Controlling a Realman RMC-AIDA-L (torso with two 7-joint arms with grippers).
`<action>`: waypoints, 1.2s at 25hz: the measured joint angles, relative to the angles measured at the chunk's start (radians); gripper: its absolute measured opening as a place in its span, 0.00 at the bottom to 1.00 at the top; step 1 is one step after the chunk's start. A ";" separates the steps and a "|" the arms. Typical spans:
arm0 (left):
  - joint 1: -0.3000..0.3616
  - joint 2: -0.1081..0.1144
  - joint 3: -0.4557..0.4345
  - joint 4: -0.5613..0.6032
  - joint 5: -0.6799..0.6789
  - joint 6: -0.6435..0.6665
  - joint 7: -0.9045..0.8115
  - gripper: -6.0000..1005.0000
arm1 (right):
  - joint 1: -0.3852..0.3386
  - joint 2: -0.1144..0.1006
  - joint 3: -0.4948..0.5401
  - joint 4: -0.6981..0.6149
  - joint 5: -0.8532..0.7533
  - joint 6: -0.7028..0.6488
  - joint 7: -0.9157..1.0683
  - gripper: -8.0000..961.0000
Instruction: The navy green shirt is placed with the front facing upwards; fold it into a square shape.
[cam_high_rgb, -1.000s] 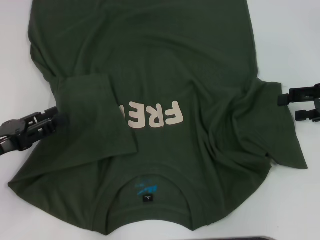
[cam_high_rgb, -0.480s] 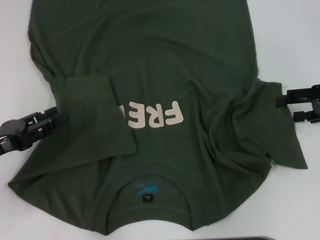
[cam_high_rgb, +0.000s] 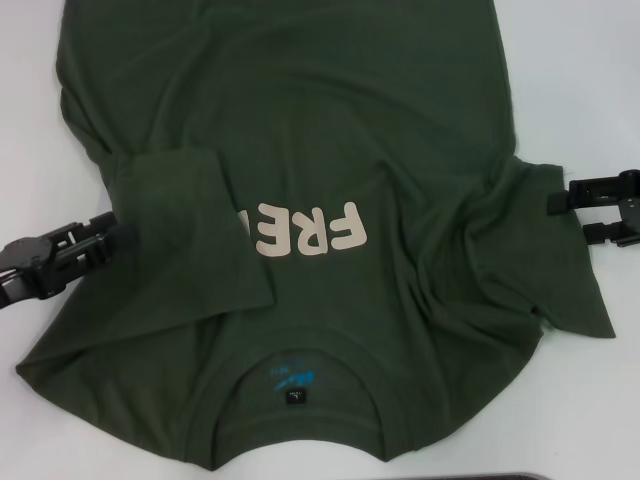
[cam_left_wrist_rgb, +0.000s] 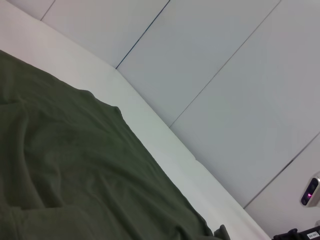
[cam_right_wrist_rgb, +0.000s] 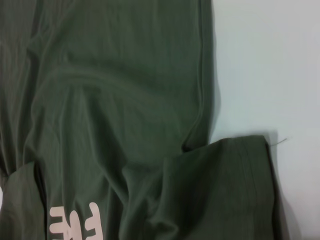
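Both hands are matte black, angular and built of ribbed, bracket-like plastic parts: the left hand (cam_high_rgb: 105, 243) is a long tapering body with slotted links, while the right hand (cam_high_rgb: 568, 215) shows two flat, blocky prongs with small notches.

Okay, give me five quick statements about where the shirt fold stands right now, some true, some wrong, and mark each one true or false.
1. The navy green shirt has its left sleeve folded in over the chest. True.
2. The cream lettering is fully visible. False: the folded sleeve covers part of it, so only "FRE" shows.
3. The right sleeve is folded in too. False: it lies spread out on the white table.
4. The right gripper is at the edge of the right sleeve, fingers open. True.
5. The left gripper is parked far from the shirt. False: it is at the shirt's left edge, beside the folded sleeve.
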 joint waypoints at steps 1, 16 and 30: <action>0.000 0.000 0.000 0.000 0.000 0.000 -0.002 0.55 | 0.000 0.000 0.000 0.000 0.000 0.000 0.000 0.83; -0.001 0.000 0.000 0.000 -0.001 0.001 -0.007 0.55 | 0.012 0.010 -0.002 0.000 0.000 0.001 -0.012 0.81; -0.001 0.000 0.000 0.000 -0.001 0.001 -0.007 0.55 | 0.022 0.020 0.006 0.001 0.006 0.001 -0.022 0.79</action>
